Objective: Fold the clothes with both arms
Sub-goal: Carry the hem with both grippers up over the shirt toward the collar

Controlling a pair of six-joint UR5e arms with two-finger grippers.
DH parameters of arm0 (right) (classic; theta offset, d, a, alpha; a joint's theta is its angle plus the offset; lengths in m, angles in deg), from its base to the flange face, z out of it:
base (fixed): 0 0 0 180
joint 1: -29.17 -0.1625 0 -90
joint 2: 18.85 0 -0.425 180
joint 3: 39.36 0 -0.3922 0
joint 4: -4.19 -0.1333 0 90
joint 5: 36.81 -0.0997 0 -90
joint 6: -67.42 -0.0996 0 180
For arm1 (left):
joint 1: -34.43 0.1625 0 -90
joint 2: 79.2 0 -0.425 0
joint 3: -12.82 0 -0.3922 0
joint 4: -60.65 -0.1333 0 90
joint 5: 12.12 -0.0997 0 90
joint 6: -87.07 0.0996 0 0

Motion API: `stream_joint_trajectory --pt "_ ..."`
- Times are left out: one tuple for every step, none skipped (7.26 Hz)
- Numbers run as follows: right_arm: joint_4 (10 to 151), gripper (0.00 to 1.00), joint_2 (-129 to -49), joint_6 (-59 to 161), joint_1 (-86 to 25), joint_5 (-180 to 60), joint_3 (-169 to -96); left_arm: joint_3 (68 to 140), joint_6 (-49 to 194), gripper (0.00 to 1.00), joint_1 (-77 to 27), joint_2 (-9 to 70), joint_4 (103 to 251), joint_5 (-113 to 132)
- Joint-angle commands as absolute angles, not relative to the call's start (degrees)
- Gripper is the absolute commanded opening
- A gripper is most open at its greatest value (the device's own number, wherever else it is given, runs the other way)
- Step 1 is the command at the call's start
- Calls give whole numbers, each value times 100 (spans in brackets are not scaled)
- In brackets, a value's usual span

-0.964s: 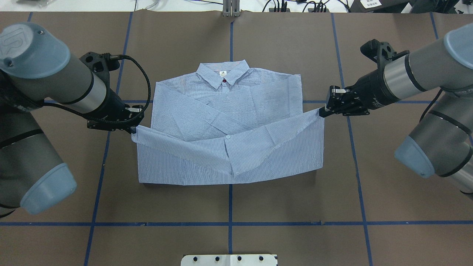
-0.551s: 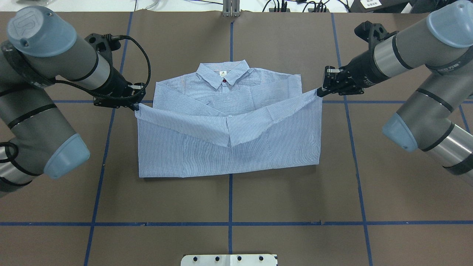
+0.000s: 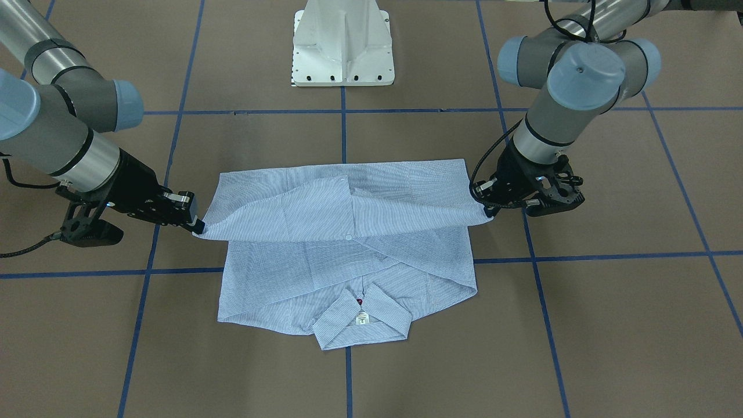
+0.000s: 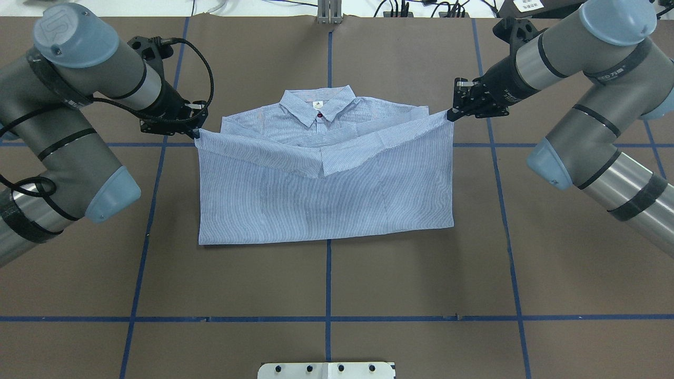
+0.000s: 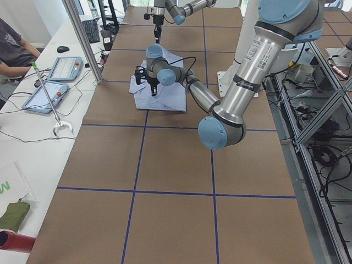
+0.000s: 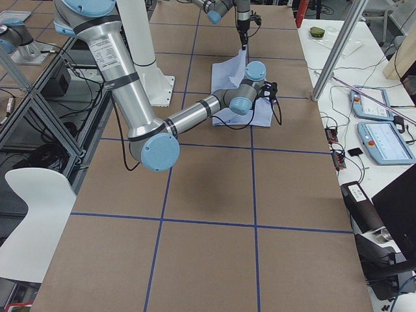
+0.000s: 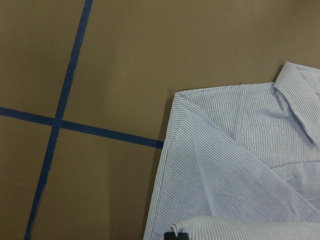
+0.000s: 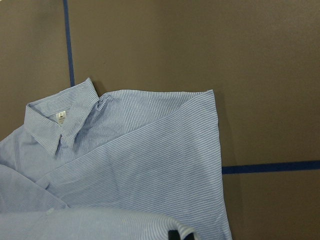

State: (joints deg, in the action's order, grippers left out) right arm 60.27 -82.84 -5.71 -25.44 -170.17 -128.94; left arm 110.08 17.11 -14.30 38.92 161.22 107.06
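Brown table (image 4: 368, 273) carries a light-blue striped shirt (image 4: 326, 200), half folded.

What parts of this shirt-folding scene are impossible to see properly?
Shirt front and sleeves: overhead view, mostly covered by the lifted lower half.
Collar label wording: front view, too small.
Left gripper and right gripper fingers: wrist views, cut off by the bottom edge.
Shirt in the left side view: small, partly behind the left arm.
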Motion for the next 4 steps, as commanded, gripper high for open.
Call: stream_joint_trajectory --pt "6027 0 -7995 -553 -2550 -16927 -12481 10600 1711 0 -1531 3901 16574 10706" --pt "6027 0 -7802 -553 -2550 -16917 -12236 10459 1720 0 -1592 3910 16716 10706" --pt "6018 0 -7643 -553 -2550 -16900 -12042 10380 1720 0 -1610 3962 16726 10706" --pt "6018 0 -7459 -544 -2541 -16786 -11805 10283 1711 0 -1611 3997 16726 10706"
